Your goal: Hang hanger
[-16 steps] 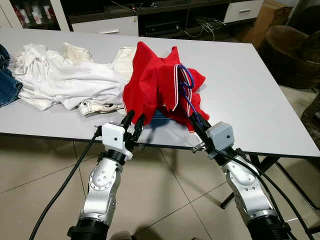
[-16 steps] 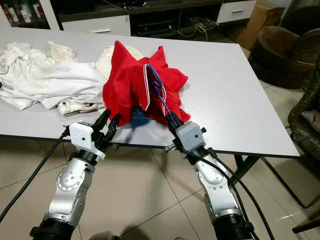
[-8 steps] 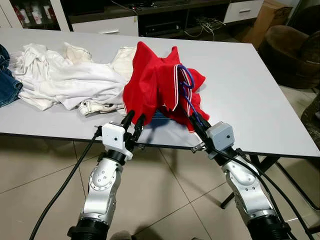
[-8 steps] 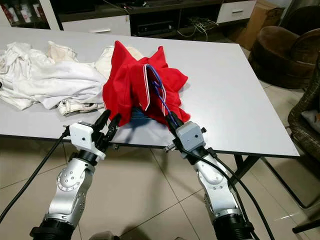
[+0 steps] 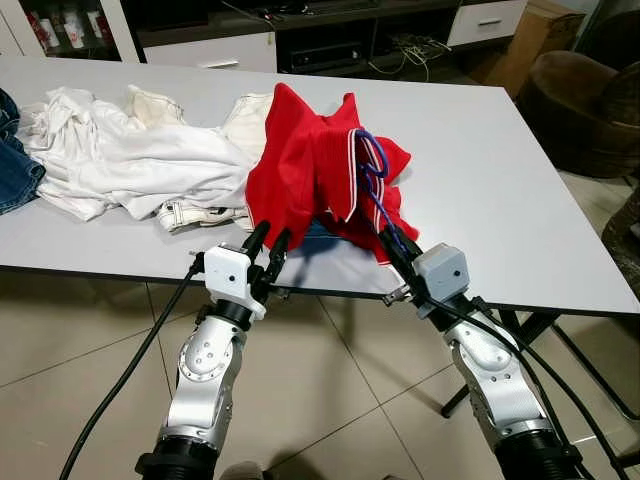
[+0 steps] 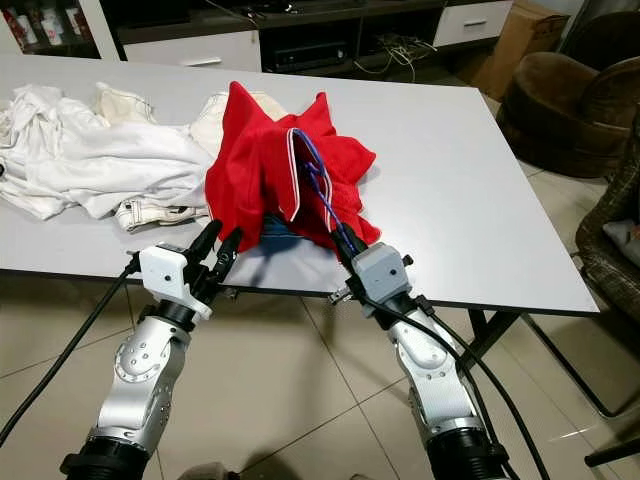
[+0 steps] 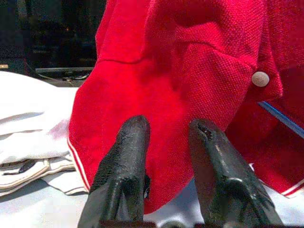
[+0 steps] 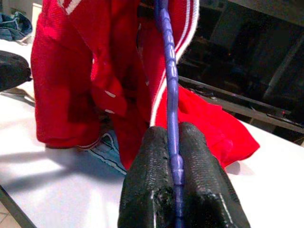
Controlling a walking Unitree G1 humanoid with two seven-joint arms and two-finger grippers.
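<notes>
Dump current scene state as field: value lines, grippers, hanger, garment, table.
right gripper: shut on the blue hanger, near the table's front edge
left gripper: open, fingers pointing at the red shirt's lower edge, not gripping
blue hanger: runs up from the right gripper into the shirt, hook showing at the collar
red shirt: draped in a heap over the hanger, resting on the table
white table: also holds white clothes and jeans on the robot's left
task status: hanger not hung yet

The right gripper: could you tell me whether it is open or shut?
Shut on the hanger. In the right wrist view, the right gripper has both jaws pressed against the blue rod with no gap.
</notes>
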